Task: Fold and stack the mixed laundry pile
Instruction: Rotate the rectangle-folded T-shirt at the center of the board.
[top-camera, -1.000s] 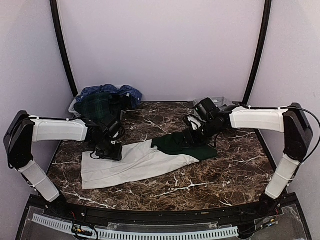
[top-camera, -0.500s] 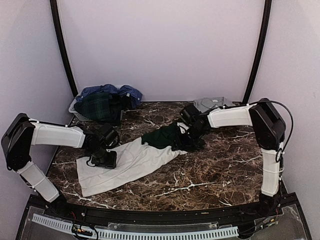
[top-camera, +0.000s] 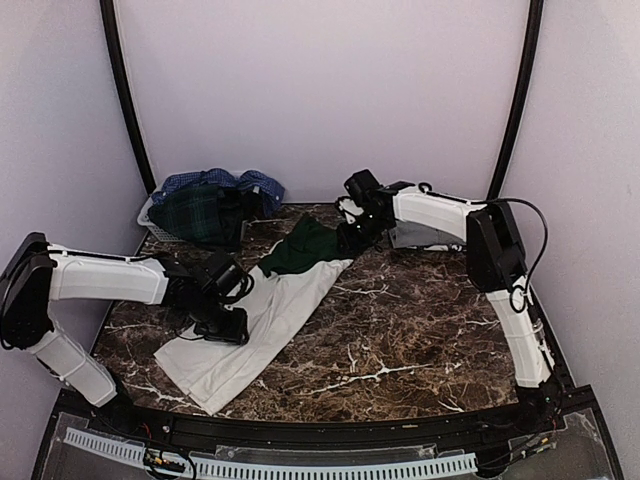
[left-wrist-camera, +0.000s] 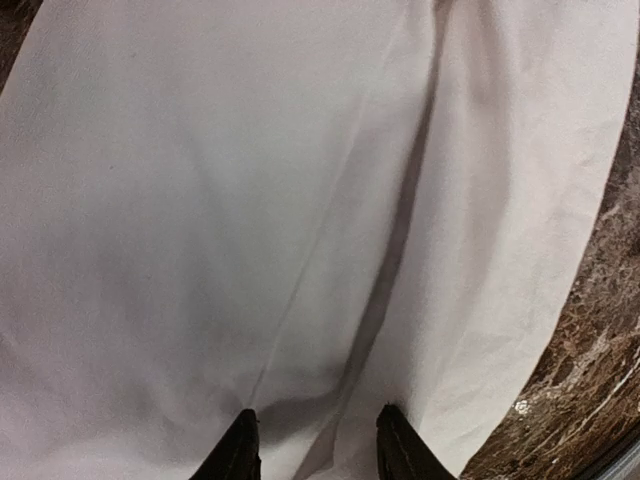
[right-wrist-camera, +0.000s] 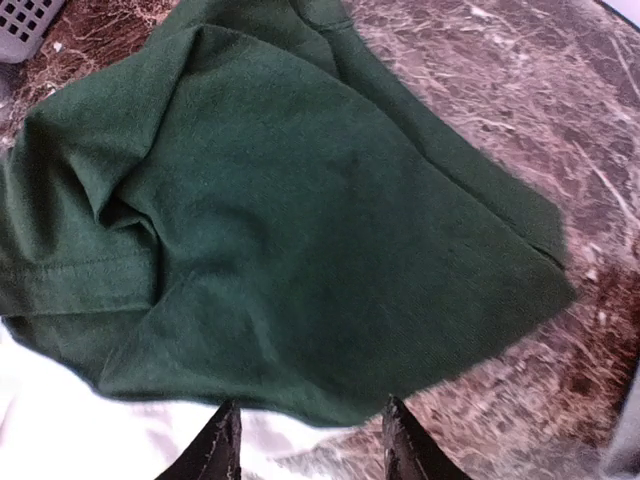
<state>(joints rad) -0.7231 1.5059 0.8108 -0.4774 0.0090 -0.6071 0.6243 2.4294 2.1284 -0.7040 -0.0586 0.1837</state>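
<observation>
While the slatted grey basket stands well beyond the L pincer, at the table's far corner, it carries a laundry heap piled above its rim. The heap has a blue checked shirt at the back and a dark green tartan shirt in front. A dark item lies on the side nearer the R pincer.

White tee: outside the basket, on the brown marble tabletop, stretched as a long diagonal band between the two pincers.

L pincer: tips down on the tee's white body, toward its near end. The tips stand part-spread w/ a lengthwise crease of white cloth running into the gap; whether they nip it cannot be told. Cloth ahead of the tips is plain white and smooth, w/ bare marble along one edge.

R pincer: part-open over the tee at its far end, where the dark green sleeve reaches up to the tips. Ahead of these tips the sleeve spreads in broad soft folds w/ hem stitching visible. White body cloth lies just under it, and a basket corner shows beyond.
</observation>
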